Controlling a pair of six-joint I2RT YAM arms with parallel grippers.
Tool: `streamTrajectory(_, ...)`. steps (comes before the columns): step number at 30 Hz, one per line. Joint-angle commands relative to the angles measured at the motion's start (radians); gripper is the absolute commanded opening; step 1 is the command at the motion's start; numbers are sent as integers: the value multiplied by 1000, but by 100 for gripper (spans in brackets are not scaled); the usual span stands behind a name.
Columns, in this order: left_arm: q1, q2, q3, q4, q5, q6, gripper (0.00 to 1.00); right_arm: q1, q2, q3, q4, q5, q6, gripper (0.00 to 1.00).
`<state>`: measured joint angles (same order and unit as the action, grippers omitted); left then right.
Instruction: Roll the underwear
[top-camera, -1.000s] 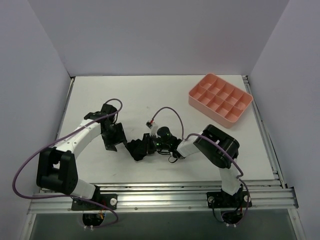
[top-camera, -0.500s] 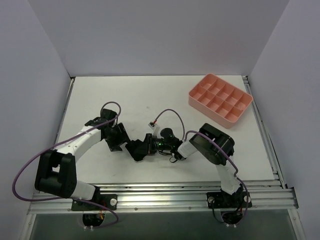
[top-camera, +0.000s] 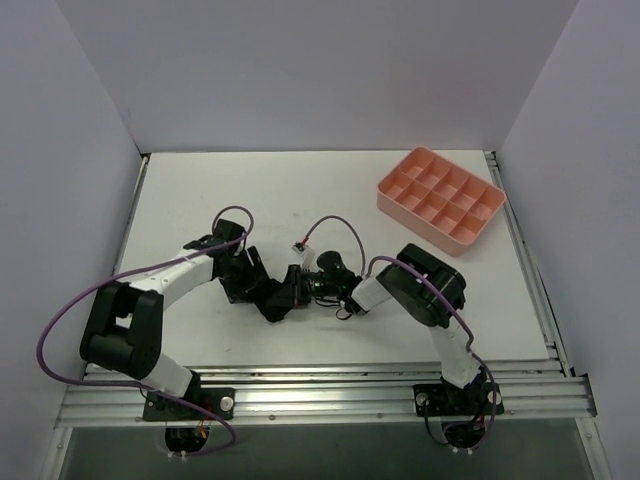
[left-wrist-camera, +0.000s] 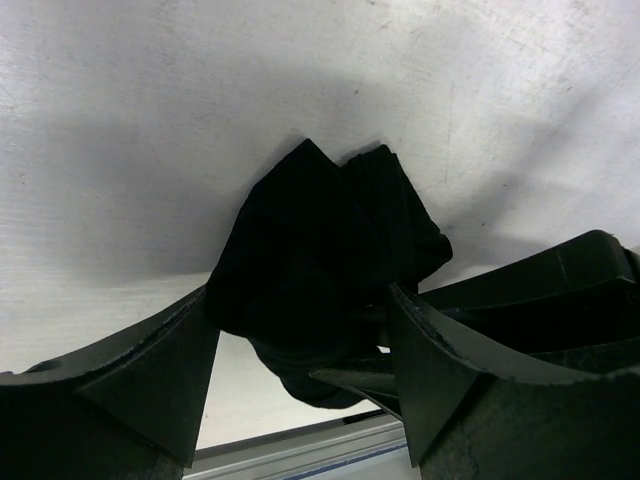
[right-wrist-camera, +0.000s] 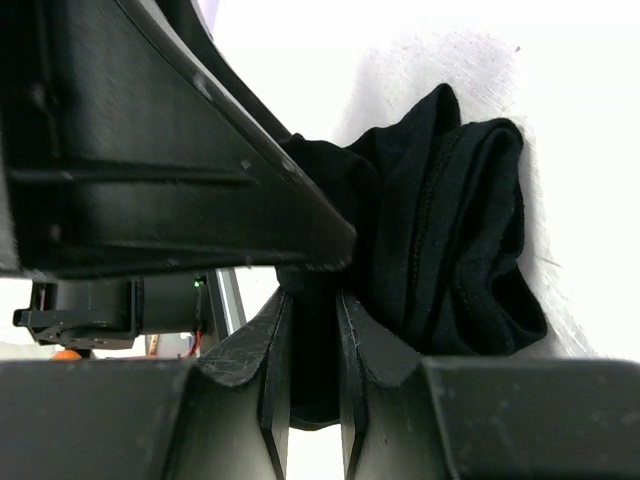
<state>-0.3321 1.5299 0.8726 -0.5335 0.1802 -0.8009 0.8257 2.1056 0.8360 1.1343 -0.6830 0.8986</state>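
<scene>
Closing in from the left edge, the left arm has swung toward the middle of the counter (top-camera: 300, 190). In the top view its left end effector (top-camera: 248, 284) now sits right against the underwear (top-camera: 274, 300), a dark bundle lying between mid-counter and the near edge. The right end effector (top-camera: 297, 290) has stayed on the other side of it. The pink tray (top-camera: 420, 222) rests untouched at the far right corner. Both arms meeting at the bundle suggests a handover or re-grip within the roll.

The left wrist view shows what the overhead hides: the left end effector (left-wrist-camera: 300, 320) is spread wide, and the crumpled underwear (left-wrist-camera: 320, 250) sits between its fingers, not yet squeezed.

The right wrist view shows the right end effector (right-wrist-camera: 313, 335) nearly pressed together, pinching a fold of the underwear (right-wrist-camera: 450, 240), which looks loosely bunched rather than tightly rolled.
</scene>
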Motion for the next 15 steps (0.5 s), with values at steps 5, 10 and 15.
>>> streamTrajectory(5,-5,70,14,36,21,-6,58,-5,129,-72,-197,36,13,0)
streamTrajectory(10,-8,125,40,9,59,8,22,-3,64,-74,-309,91,-35,12)
streamTrajectory(15,-8,168,91,-77,54,40,8,13,-113,-17,-586,233,-194,34)
